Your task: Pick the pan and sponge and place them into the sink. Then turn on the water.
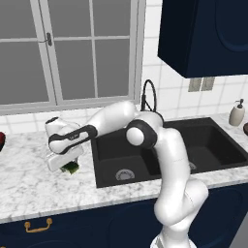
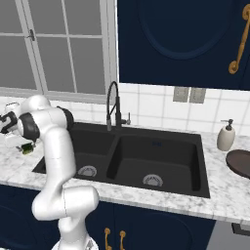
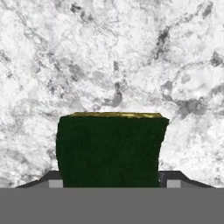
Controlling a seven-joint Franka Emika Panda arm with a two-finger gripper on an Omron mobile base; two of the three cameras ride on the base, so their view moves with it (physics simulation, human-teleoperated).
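Note:
The sponge [image 3: 111,151], dark green on top with a yellow edge, lies on the marble counter left of the sink [image 1: 213,145]. My gripper [image 3: 111,181] reaches down over it, and both fingertips [image 3: 54,183] press against its sides. From the left base view, the gripper [image 1: 68,167] sits low on the counter with the sponge [image 1: 73,168] under it. The pan [image 2: 239,163], dark reddish-brown, rests on the counter right of the sink [image 2: 161,156]. No water is in view at the black faucet [image 2: 113,105].
A soap dispenser [image 2: 225,136] stands behind the sink's right corner, close to the pan. A dark red object [image 1: 1,140] pokes in at the counter's far left. A window runs behind the counter, and blue cabinets hang above the sink's right side.

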